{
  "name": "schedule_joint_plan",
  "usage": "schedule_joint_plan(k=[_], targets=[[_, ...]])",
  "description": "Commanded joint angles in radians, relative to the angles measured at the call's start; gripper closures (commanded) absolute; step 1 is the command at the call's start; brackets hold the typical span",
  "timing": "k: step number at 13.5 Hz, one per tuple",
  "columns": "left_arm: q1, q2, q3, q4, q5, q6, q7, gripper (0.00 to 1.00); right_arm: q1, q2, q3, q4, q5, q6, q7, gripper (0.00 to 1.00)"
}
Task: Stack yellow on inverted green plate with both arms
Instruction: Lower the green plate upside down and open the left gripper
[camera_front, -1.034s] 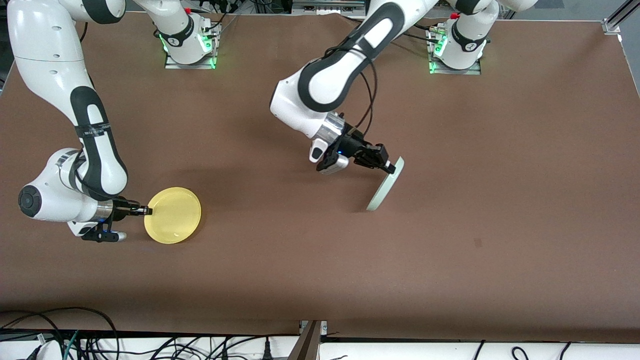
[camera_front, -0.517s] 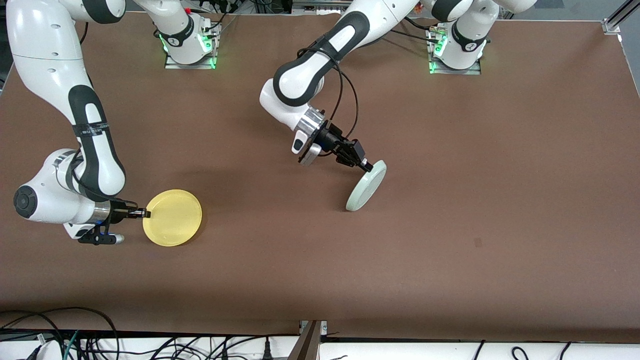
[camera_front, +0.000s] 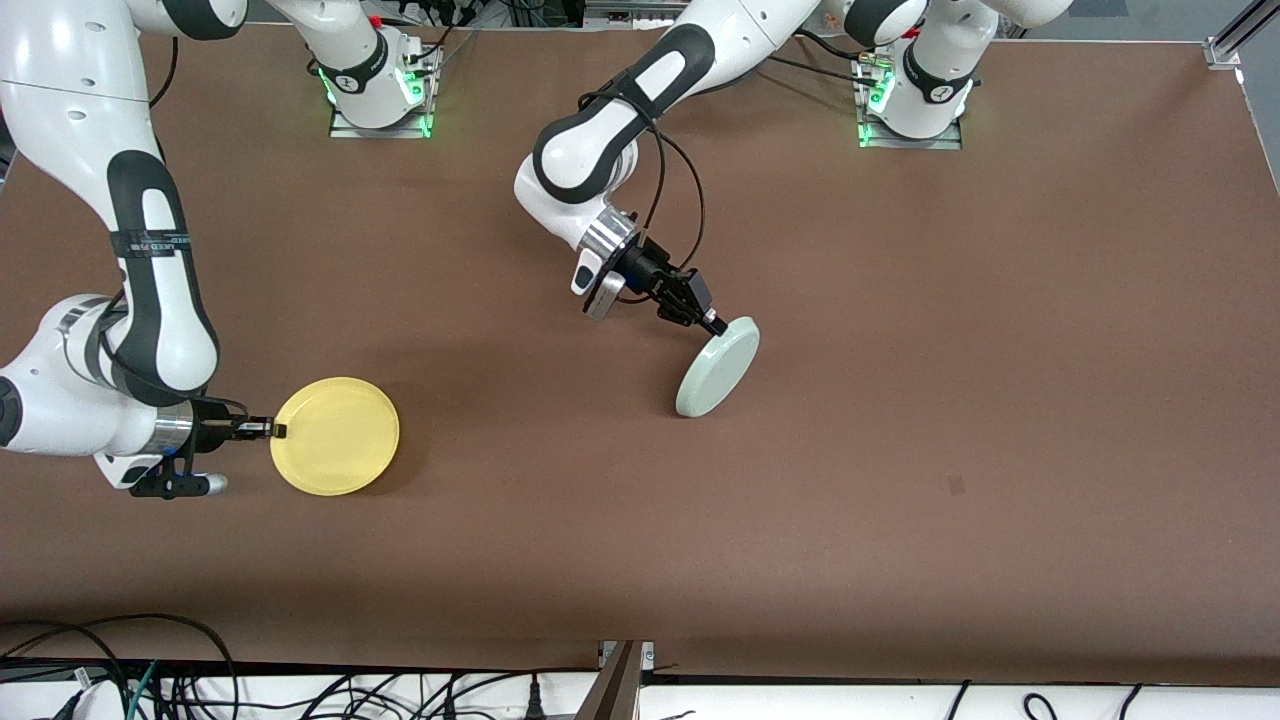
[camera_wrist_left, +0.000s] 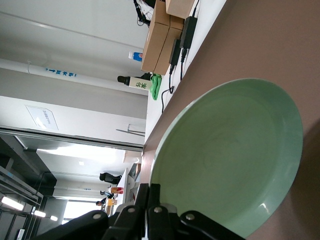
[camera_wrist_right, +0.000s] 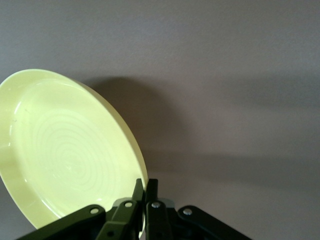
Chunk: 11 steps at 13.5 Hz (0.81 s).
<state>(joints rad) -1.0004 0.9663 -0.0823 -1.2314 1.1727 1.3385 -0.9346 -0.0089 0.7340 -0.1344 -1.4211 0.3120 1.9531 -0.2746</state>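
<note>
So the left gripper (camera_front: 712, 324) is pinched tight on the rim of the green plate (camera_front: 718, 366), holding it tilted with its flat underside facing up, over the middle of the table (camera_front: 900, 450). The right gripper (camera_front: 274, 430) is clamped on the rim of the yellow plate (camera_front: 335, 436), near the right arm's end, hollow side up. Both plates have nothing in them, and they're well apart. There's writing on the right arm's black band but I can't read it
</note>
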Motion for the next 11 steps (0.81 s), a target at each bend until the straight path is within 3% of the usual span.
schedule_joint_plan(k=[1, 3, 6, 8, 11], targets=[[-0.032, 0.028, 0.004, 0.029, 0.01, 0.008, -0.009, 0.84, -0.028, -0.016, 0.004, 0.054, 0.015, -0.11, -0.025, 1.0], [-0.076, 0.029, 0.001, 0.027, 0.002, 0.008, -0.044, 0.0, -0.029, -0.016, 0.002, 0.111, 0.022, -0.207, -0.021, 1.0], [-0.124, 0.029, -0.014, 0.029, -0.02, 0.027, -0.163, 0.0, -0.029, -0.036, 0.001, 0.125, 0.045, -0.24, -0.018, 1.0], [-0.142, 0.029, -0.017, 0.027, -0.097, 0.181, -0.371, 0.0, -0.029, -0.059, 0.002, 0.125, 0.053, -0.269, -0.015, 1.0], [-0.138, 0.028, -0.017, 0.032, -0.116, 0.417, -0.591, 0.0, -0.029, -0.077, -0.002, 0.126, 0.078, -0.324, -0.014, 1.0]])
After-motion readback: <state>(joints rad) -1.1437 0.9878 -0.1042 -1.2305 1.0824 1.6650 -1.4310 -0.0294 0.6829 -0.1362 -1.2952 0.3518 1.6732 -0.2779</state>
